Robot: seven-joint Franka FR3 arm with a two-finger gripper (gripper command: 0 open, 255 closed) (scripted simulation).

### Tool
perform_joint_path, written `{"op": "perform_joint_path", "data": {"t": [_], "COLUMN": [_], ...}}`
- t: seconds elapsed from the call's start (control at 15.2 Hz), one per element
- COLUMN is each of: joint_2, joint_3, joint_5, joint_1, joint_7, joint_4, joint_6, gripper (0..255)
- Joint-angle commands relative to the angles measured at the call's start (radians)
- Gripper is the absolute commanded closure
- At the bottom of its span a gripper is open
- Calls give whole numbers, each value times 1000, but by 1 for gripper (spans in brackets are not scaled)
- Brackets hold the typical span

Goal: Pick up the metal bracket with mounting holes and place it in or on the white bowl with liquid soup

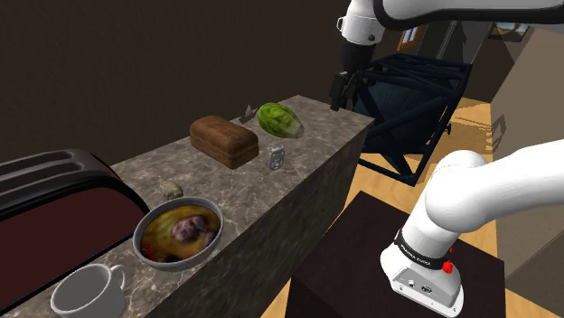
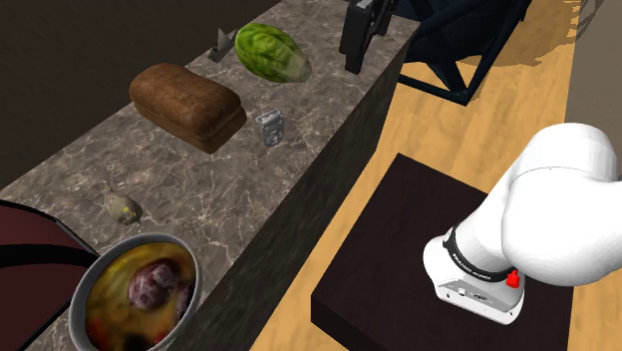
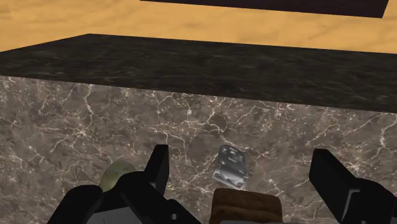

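Observation:
The small grey metal bracket (image 1: 276, 157) with mounting holes lies on the marble counter near its front edge, beside the bread loaf. It also appears as bracket (image 2: 271, 127) and bracket (image 3: 230, 167). A grey-rimmed bowl (image 1: 178, 233) of yellowish soup with purple lumps sits far down the counter, seen again as bowl (image 2: 140, 293). My black gripper (image 1: 342, 90) hangs open and empty above the counter, with the bracket below between its fingers. The same gripper (image 2: 361, 35) and gripper (image 3: 240, 156) show its fingers (image 3: 158, 167) standing wide apart.
A brown bread loaf (image 1: 223, 139), a green lettuce (image 1: 280, 119) and a small grey object (image 1: 246, 113) crowd the far end. A small lump (image 1: 170, 189) lies near the bowl. A white cup (image 1: 88, 291) and dark red toaster (image 1: 54, 190) stand past it. The counter drops to wooden floor.

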State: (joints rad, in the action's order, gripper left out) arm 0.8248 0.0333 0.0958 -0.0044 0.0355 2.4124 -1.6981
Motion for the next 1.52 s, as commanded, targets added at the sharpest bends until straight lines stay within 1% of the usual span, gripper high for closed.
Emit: {"op": "perform_joint_path", "data": {"t": [0.0,0.33,0.73,1.12,1.45], "joint_2": [0,-158,-376,-611,-812], "joint_3": [0,-23,-47,-66,-74], "joint_5": [0,-14,-40,-82,-130], "joint_1": [0,0,4,12,17], "joint_7": [0,3,15,41,73], "joint_4": [0,13,-15,-90,-187], "joint_6": [0,-151,-314,-447,-527], "gripper": [0,0,0,0,0]}}
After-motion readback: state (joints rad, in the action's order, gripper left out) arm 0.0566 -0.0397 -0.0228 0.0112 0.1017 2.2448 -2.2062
